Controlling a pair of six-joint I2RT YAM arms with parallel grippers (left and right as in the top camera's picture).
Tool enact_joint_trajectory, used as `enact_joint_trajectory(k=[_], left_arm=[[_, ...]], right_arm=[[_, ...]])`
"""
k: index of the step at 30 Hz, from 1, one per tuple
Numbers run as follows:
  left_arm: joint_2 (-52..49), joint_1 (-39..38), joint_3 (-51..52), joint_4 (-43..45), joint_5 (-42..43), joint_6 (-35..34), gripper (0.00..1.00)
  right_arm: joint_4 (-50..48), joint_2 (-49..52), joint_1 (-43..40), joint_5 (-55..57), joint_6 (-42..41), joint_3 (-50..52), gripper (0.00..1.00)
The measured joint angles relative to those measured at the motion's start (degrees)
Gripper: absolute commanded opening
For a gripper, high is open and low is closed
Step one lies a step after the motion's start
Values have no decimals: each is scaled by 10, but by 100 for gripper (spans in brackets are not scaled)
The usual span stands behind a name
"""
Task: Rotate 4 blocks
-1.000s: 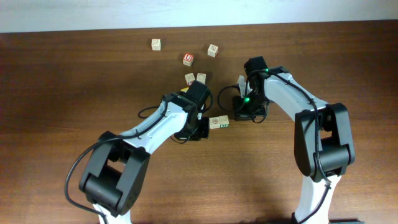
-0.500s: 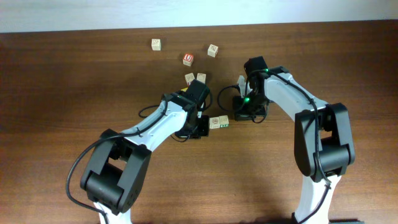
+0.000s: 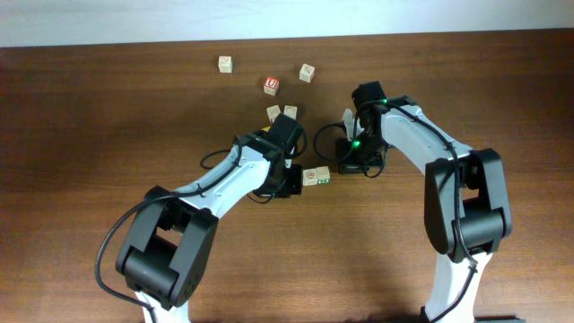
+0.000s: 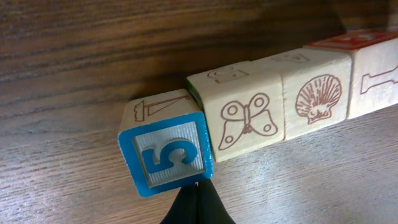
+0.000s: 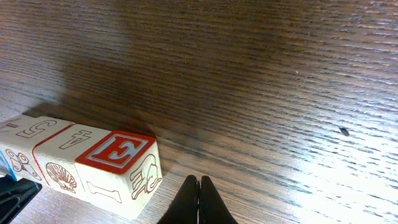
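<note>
Checking progress, find the four blocks [image 3: 316,176] in one touching row at the centre of the overhead frame, between the two arms. In the left wrist view the row runs from lower left to upper right: the blue "5" block [image 4: 166,155], the butterfly block [image 4: 245,118], the shell block [image 4: 317,93], then the red "E" block [image 4: 373,59], of which mainly the red top shows at the right edge. The blue "5" block sits slightly skewed and forward of its neighbours. The other three look flush.

The left gripper [image 4: 198,200] is pinched fully together and holds nothing. Its tips stand just beside the lower edge of the blue "5" block, but contact cannot be confirmed. The right gripper [image 5: 199,196] is likewise closed and empty. It is near the red "E" block [image 5: 118,165] at the lower left of its frame but apart from it.

Judge the task as late: the row is lined up, and the skewed end block looks like the one needing a further turn. You cannot verify from these views which faces were turned.

The table [image 3: 90,135] is dark brown wood grain with a soft sheen. Loose cubes, including a red "U" cube [image 3: 271,85], lie at upper centre, above the row. A pale wall [image 3: 269,18] borders the top edge.
</note>
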State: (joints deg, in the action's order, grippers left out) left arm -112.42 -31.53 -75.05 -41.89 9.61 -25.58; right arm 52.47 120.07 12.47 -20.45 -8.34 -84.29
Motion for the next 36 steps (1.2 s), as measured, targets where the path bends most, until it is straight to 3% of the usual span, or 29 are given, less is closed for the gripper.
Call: enact_joint_trajectory(k=[9,13,18,22,29,36], left_arm=[[0,0,0,1,-2,0,0],[-1,3,-84,-101,-15,11,0],[35,82,-160,-150,-17,10,0],[35,126,-94,-154,-3,9,0],[35,127,28,-24,66,-15,0],[35,104,52,65,71,-30,0]], right_arm=[[0,0,0,0,0,0,5],[0,0,0,0,0,0,4],[-1,0,0,0,0,0,4],[-2,0,0,-11,-3,0,4],[-11,0,19,-26,-24,0,4],[-12,0,31,-21,-24,0,5]])
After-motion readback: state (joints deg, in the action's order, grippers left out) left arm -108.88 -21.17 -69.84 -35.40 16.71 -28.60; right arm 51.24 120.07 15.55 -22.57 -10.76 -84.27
